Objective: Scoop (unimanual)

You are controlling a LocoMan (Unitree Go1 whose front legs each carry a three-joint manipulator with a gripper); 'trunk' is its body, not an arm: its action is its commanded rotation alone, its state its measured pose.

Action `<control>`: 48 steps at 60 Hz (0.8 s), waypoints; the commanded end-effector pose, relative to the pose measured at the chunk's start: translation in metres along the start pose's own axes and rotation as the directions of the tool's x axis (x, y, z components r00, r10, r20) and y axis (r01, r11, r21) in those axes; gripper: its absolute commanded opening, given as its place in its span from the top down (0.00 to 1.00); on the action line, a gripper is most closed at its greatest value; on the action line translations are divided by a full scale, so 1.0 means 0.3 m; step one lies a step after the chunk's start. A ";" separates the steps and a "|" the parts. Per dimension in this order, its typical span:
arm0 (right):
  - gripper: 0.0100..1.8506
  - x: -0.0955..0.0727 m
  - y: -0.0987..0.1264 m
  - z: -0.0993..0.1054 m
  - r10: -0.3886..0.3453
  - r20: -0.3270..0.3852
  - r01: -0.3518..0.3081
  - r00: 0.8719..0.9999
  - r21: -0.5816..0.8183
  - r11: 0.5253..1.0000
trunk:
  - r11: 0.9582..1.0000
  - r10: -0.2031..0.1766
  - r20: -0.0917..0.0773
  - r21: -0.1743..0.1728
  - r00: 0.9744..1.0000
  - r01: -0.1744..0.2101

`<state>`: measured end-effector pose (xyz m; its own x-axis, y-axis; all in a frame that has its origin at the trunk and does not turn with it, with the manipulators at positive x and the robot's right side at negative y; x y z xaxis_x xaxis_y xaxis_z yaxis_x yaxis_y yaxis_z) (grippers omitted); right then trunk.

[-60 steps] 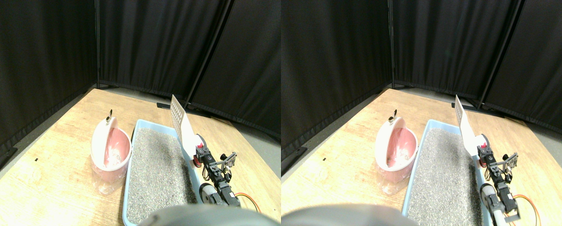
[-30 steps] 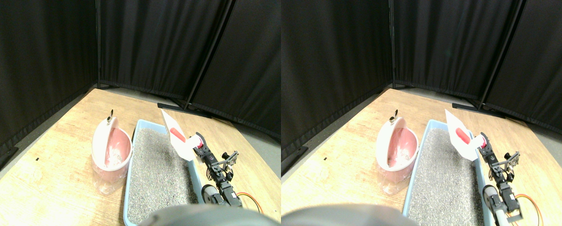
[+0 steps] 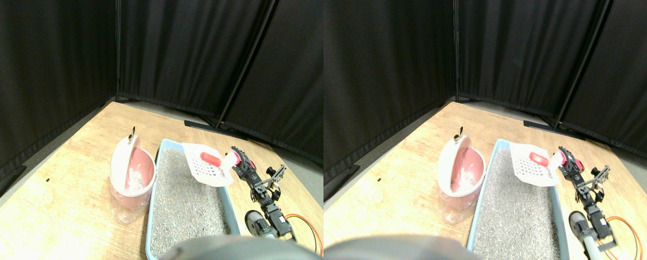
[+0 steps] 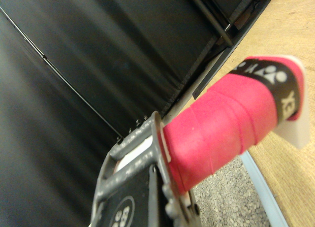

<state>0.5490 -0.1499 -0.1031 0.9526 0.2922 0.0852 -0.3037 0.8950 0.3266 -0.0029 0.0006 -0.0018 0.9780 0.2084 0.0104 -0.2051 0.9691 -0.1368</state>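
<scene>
Stereo pair view: black curtain panels (image 3: pixel 193 49) hang behind the scene, far beyond the tool, and the pale wooden floor board (image 3: pixel 58 189) spreads under everything. On it lies the long light-blue plastic litter tray (image 3: pixel 151 216), filled with grey granular litter (image 3: pixel 185 206); its far end sits directly below the scoop head. The right manipulator (image 3: pixel 261 197), a dark jointed arm with an orange cable near its base, rises along the tray's right side. To the left of the tool, just beside the tray's left wall, stands the pink plastic bin with a white swing lid (image 3: pixel 131 173), the lid tipped up, a clear bag lining showing at its foot. The white slotted plastic litter scoop with a red wrapped handle (image 3: pixel 207 165) is held above the tray's far end, its perforated blade roughly level, face up, apart from the litter. The right gripper (image 3: pixel 240 161) meets the handle at the scoop's right end. In the wrist view the red wrapped handle fills the middle, passing alongside the dark grey jaw frame (image 4: pixel 135 182); the jaws are pinching it. Litter and the tray's blue rim show beneath the handle.
</scene>
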 end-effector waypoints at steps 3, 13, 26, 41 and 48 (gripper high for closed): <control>0.97 0.011 0.022 0.031 0.079 0.056 -0.077 0.995 -0.035 0.996 | 0.999 0.032 -0.010 0.002 0.999 -0.032; 0.97 0.021 0.036 0.027 0.098 0.018 -0.096 0.995 -0.089 0.991 | 0.999 0.050 -0.006 0.000 0.999 -0.050; 0.97 0.038 0.067 0.021 0.110 -0.020 -0.111 0.994 -0.097 0.989 | 0.998 0.067 -0.003 -0.004 0.998 -0.067; 0.97 0.067 0.107 0.004 0.135 -0.061 -0.141 0.989 -0.091 0.986 | 0.994 0.109 0.000 -0.017 0.994 -0.109; 0.97 0.078 0.124 -0.003 0.121 -0.082 -0.127 0.989 -0.082 0.988 | 0.992 0.125 0.002 -0.025 0.992 -0.125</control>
<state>0.5607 -0.1090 -0.0986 0.9036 0.4284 0.0060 -0.4175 0.8773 0.2367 -0.0024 0.0009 -0.0013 0.9514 0.3078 0.0064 -0.3028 0.9392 -0.1619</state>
